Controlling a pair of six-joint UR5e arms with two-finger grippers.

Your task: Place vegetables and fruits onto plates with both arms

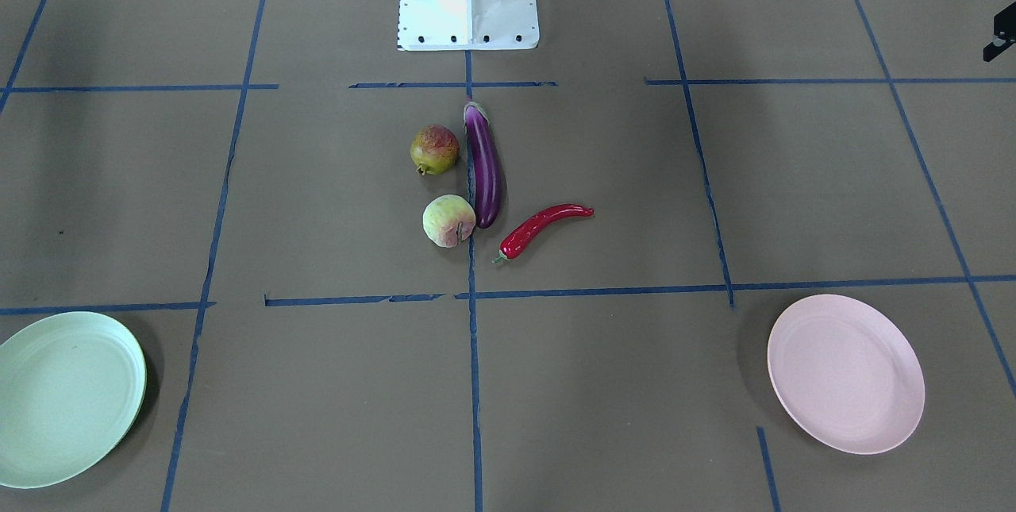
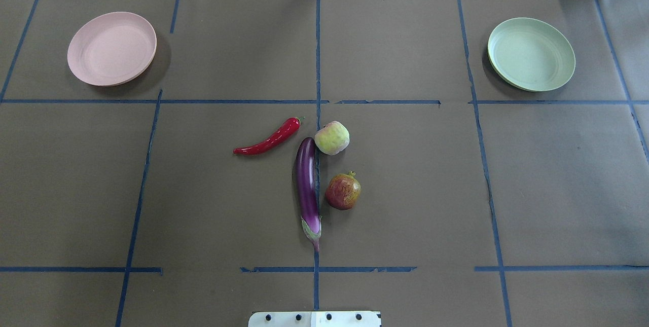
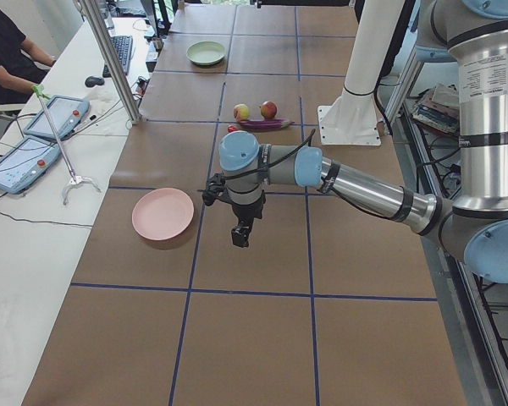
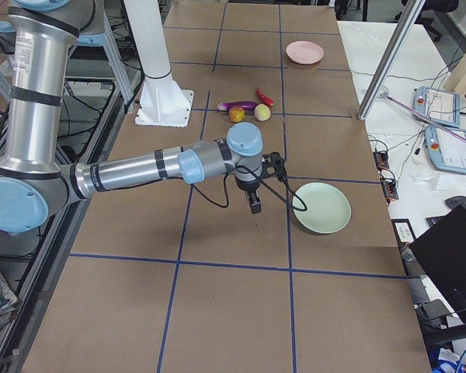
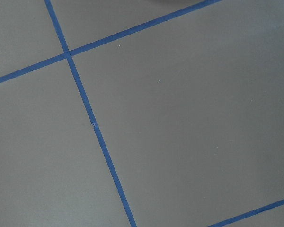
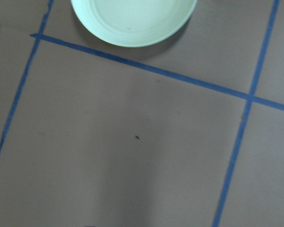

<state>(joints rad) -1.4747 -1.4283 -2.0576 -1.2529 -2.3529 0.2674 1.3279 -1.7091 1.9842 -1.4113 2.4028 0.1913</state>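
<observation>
The purple eggplant, the red chili pepper, the pale peach and the mottled red-and-green fruit lie together at the table's middle. The peach touches the eggplant's tip. The pink plate stands empty at the far left, the mint green plate empty at the far right. My left gripper hangs above the table near the pink plate. My right gripper hangs beside the green plate. I cannot tell whether either is open or shut.
The white base block sits at the near edge. Blue tape lines grid the brown table cover. A side desk with tablets, a metal post and a seated person lies beyond the far edge.
</observation>
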